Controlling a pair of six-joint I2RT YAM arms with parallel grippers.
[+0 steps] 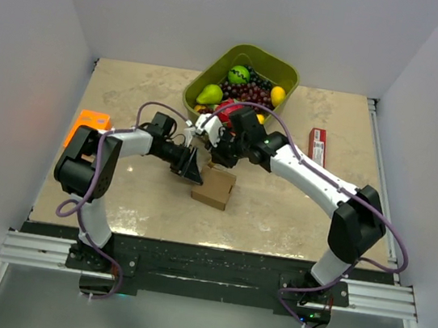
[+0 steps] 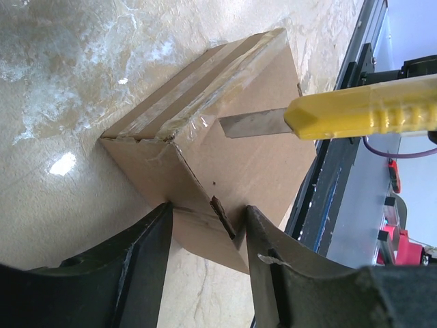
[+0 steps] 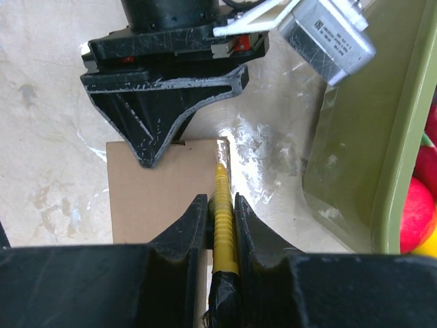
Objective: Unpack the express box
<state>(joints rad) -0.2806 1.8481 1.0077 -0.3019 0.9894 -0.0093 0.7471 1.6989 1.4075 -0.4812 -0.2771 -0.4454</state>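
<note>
1. Cutting the seal is the step in hand, by my judgement; the express box [image 1: 214, 188] stands closed on the worktop [image 1: 294, 211], near the middle and just in front of both arms; its flaps are not yet lifted.
2. The clear tape [image 2: 184, 102] along its far side and edge looks whole; the blade of the yellow knife [image 2: 369, 109] touches the top edge where the tape ends.
3. The right end effector [image 3: 220, 199] is closed tightly on the knife handle; the left end effector [image 2: 208, 212] is about half closed around the near corner of the box, and both fingers seem to touch its sides.
4. What remains, I think, is to slit the tape, open the flaps and take the contents out; what is inside is hidden.
5. The green tub [image 1: 217, 64] behind the box holds a pear [image 1: 210, 94], grapes [image 1: 245, 93], a lemon [image 1: 278, 95] and other fruit.
</note>
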